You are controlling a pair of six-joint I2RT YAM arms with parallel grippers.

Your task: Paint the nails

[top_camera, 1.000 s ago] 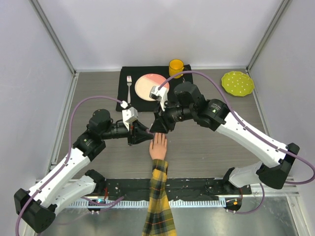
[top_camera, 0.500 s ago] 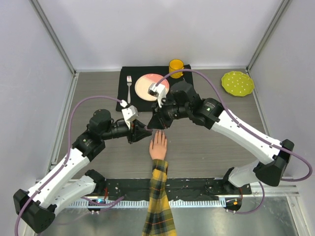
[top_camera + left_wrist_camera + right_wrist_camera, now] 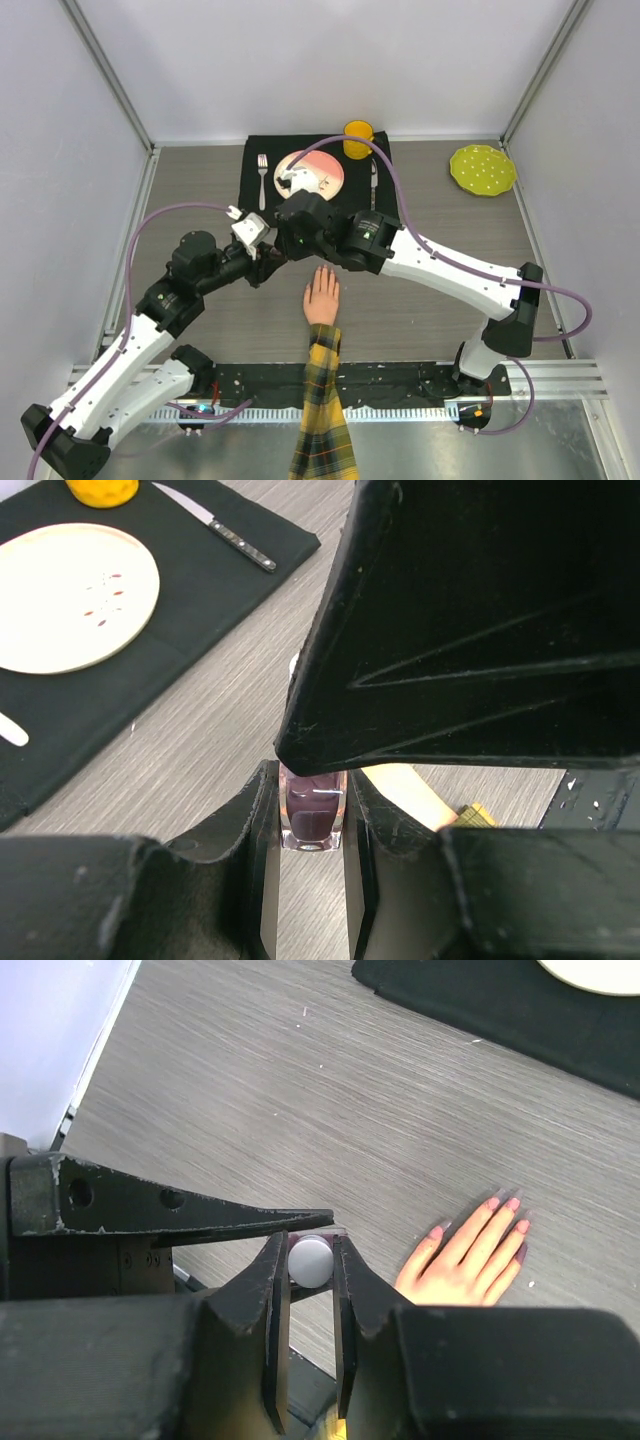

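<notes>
Nails (image 3: 513, 1203) nr R gripper (image 3: 310, 1250), apart

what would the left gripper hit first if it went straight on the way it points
Probably the right gripper, clamped on the cap of the purple bottle the left gripper holds; its black body blocks the way.

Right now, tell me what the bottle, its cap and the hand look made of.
The bottle: clear glass, likely, given sharp glints; dark purple liquid inside. The cap: smooth white plastic, seemingly, with soft sheen. The hand: matte peach plastic or rubber; cannot tell which.
</notes>
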